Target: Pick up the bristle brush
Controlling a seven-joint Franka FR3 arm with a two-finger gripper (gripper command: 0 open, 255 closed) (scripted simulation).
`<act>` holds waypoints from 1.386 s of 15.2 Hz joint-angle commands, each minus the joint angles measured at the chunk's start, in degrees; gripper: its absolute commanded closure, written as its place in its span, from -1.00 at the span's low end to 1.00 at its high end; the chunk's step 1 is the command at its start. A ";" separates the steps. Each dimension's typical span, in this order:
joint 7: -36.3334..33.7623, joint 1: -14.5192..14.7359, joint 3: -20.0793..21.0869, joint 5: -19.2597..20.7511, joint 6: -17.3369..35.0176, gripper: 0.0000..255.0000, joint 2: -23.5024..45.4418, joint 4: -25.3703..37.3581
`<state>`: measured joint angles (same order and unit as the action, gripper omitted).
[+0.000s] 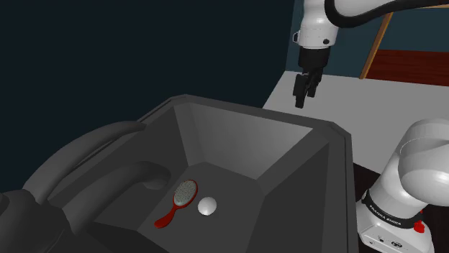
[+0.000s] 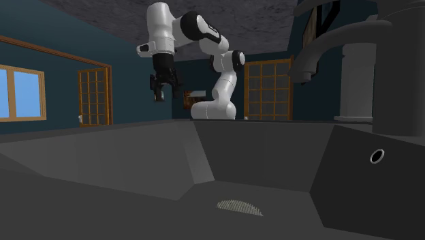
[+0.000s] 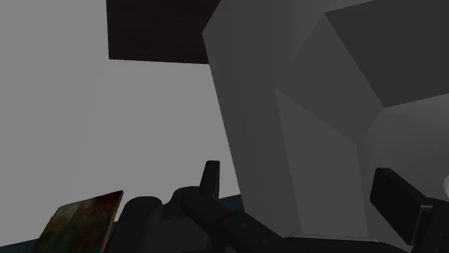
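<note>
- Right now you are looking at a dark grey sink [image 1: 216, 136] sunk into a pale grey bench [image 1: 374, 100], with a bulky grey faucet [image 1: 93, 165] at the shoulder view's left.
- Around it, your second exterior view shows deep teal walls [image 2: 126, 41], wood-framed glazed doors [image 2: 93, 95] and a window [image 2: 20, 92] showing blue.
- Your white arm [image 2: 204, 34] bends over from its base at the far side of the basin.
- Your fingers [image 1: 299, 95] hang in the air above the sink's far rim, about where the rim meets the bench, and touch nothing.
- They are spread: in the wrist view the two black fingers stand well apart, with only the grey basin wall [image 3: 302, 108] between them.
- You'll find the bristle brush [image 1: 180, 201] flat on the basin floor, its red handle pointing toward the shoulder view's lower left and its oval bristled head facing up.
- A white round thing [image 1: 208, 206] sits just beside the brush head.
- The brush lies well below the fingers and well apart from them, toward the near end of the basin in the shoulder view.
- In the second exterior view a grey meshed patch [image 2: 238, 206] shows on the basin floor; you cannot tell whether it is the brush.
</note>
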<state>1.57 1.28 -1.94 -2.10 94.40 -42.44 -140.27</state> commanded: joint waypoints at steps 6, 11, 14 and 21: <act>-13.22 0.87 7.95 -5.37 4.13 -1.00 -1.46 -4.13; -26.44 1.68 16.43 -10.52 9.34 -1.00 0.71 -5.43; -34.38 1.69 21.66 -12.94 12.89 -1.00 3.75 -4.79; -53.66 -0.85 34.13 -14.34 21.50 -1.00 15.22 0.58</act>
<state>-48.72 0.93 30.20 -16.49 114.58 -29.18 -140.71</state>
